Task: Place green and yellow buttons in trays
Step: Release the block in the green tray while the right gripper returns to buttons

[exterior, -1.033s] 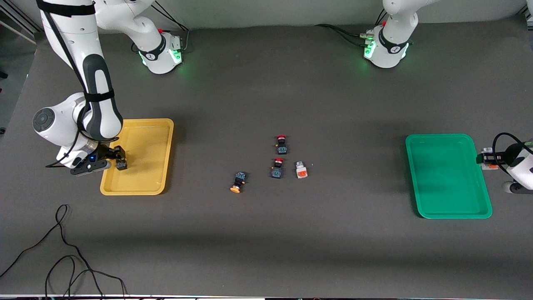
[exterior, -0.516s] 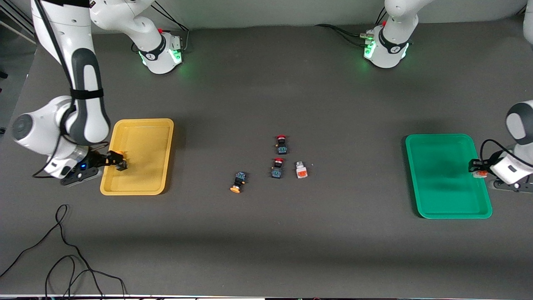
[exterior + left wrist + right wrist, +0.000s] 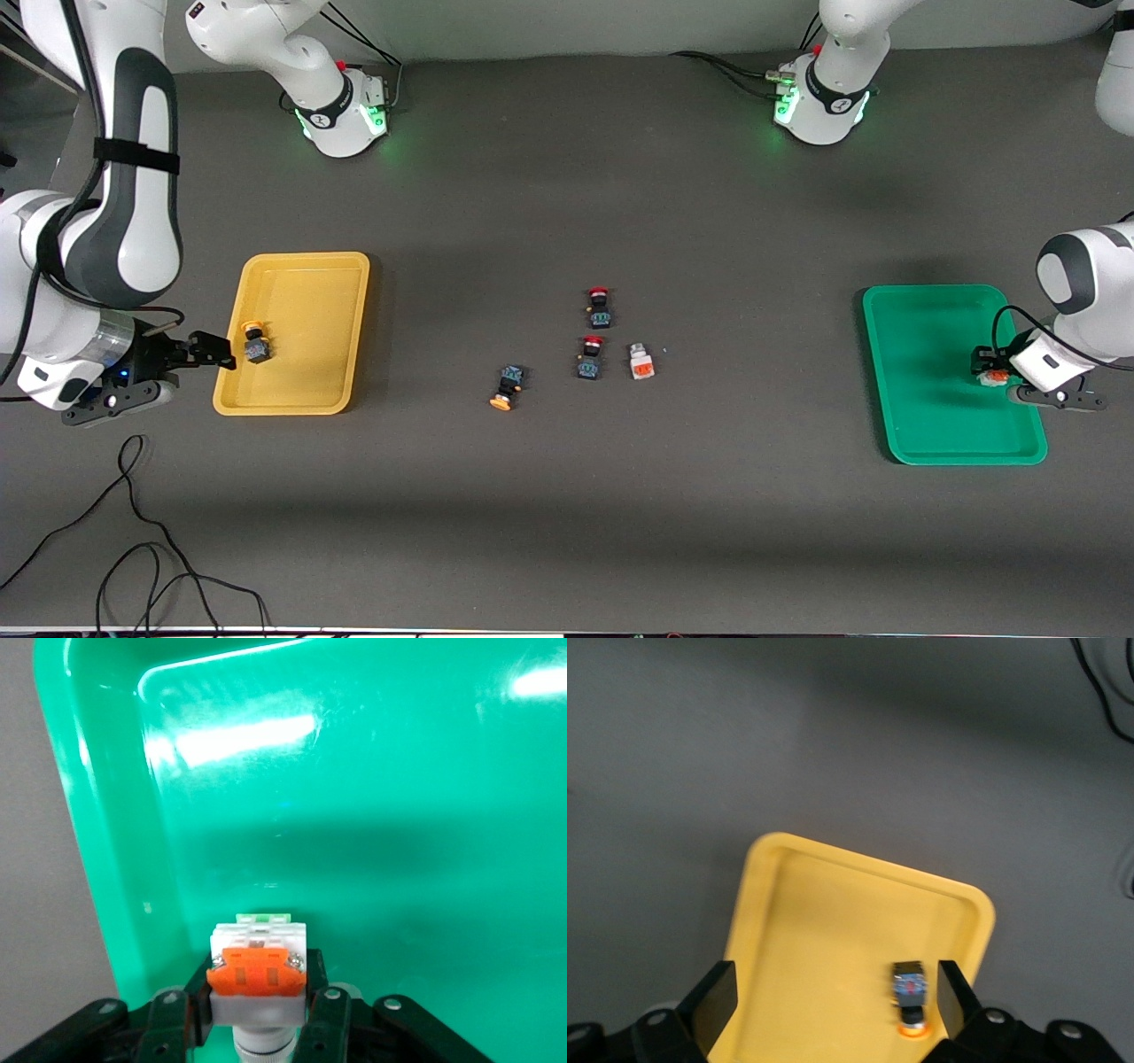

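The front camera looks down from high on the whole table (image 3: 567, 532), facing both bases. Each wrist camera looks closely at one tray: left the green tray (image 3: 106, 815), right the yellow tray (image 3: 771, 904); both trays also show in the front view.

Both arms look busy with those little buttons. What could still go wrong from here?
The left gripper holds a white button over the green tray, near its rim; released there, it might bounce out. The open right gripper is well clear of the yellow tray and unlikely to nudge it.
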`<state>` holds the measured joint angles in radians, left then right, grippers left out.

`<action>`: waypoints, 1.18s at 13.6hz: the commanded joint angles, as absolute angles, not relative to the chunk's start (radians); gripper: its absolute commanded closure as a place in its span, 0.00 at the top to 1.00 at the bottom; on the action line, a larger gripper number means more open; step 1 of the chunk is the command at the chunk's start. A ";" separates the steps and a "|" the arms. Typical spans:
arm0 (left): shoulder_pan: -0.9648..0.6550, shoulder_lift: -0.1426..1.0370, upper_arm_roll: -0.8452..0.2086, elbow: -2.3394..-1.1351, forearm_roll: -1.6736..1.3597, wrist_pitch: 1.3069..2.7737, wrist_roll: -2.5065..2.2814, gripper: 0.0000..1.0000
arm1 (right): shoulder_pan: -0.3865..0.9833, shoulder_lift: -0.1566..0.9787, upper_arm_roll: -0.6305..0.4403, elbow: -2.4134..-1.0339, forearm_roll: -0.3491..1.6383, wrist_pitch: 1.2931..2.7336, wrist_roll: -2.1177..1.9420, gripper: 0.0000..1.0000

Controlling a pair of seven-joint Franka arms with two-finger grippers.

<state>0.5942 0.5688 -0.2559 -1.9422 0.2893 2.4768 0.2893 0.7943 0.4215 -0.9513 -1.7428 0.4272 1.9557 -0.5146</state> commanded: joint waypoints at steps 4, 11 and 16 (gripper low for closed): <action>0.600 0.552 -0.256 -1.951 0.305 2.482 0.302 0.87 | 0.940 0.489 -0.794 -1.626 0.416 1.950 0.039 1.00; 0.584 0.382 -0.303 -1.893 0.288 2.173 0.302 0.99 | 1.005 0.644 -0.615 -1.428 0.405 1.982 0.645 1.00; 0.574 0.336 -0.408 -1.602 0.155 1.674 0.261 0.96 | 1.017 0.742 -0.611 -1.485 0.414 2.129 0.704 1.00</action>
